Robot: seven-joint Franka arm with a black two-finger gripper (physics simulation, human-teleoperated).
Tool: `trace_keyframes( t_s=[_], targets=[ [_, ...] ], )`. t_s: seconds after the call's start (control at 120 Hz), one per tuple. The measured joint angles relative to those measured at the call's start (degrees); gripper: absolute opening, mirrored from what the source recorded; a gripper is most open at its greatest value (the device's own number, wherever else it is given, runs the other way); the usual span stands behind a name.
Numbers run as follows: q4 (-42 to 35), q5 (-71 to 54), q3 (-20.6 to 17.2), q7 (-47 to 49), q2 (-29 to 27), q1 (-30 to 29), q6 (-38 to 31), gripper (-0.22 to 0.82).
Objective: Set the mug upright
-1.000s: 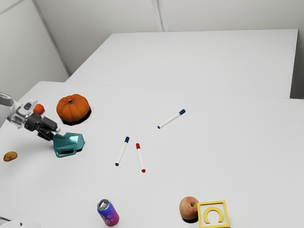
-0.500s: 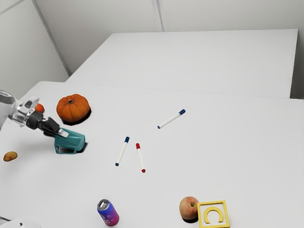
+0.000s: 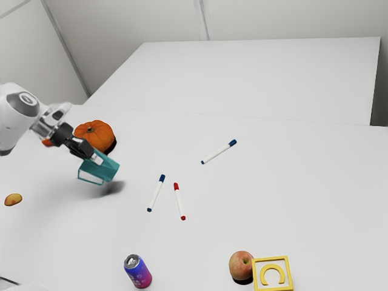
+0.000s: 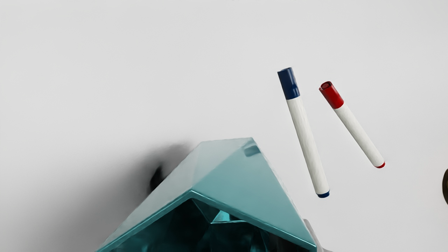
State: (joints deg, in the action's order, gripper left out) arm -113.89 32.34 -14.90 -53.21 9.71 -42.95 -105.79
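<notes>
And the end effector (image 3: pixel 93 157) is clamped on the teal mug (image 3: pixel 105 168), by the wall near its mouth as far as I can tell, and holding it clear of the table (image 3: pixel 254 194)! The mug hangs tilted: mouth facing back toward the end effector, long axis slanting outward and down to the base, toward the exterior view's right. That's what matters here; the base looks to need swinging under the mouth before it's set down.

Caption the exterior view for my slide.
A Franka arm holds a tilted teal mug above a white table, near an orange pumpkin.
</notes>
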Motion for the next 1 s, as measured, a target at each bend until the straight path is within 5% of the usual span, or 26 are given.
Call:
trace_keyframes(
  t_s=[0.317, 1.0],
  targets=[
    [-3.89, -15.31, -1.77, 6.57, -3.7, 10.75, -12.97, -0.18],
    [-13.54, -29.63, -10.38, 28.7, -9.14, 10.34, -17.37, -0.16]
  ],
)
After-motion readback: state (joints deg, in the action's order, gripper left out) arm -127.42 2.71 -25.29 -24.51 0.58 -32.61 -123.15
